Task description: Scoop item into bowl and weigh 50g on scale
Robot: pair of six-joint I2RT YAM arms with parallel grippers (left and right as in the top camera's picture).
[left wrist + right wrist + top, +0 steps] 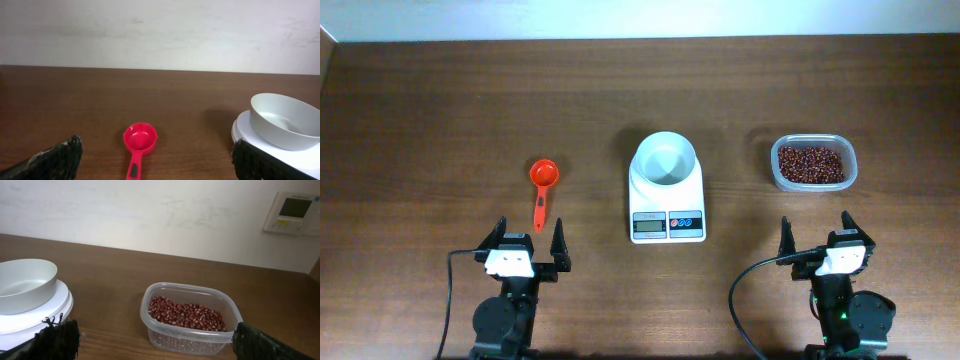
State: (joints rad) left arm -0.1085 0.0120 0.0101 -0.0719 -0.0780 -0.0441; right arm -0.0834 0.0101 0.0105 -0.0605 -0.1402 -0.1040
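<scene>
Right of scale, inside tub, find beans, likely light, loose and quick to roll, so carry them to bowl with scoop, held by its stiff handle, with left gripper and right gripper both spread apart and empty.

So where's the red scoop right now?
Overhead, the scoop lies on the left side, left of the scale and just ahead of the open left hand, with its handle pointing back toward that hand.
</scene>
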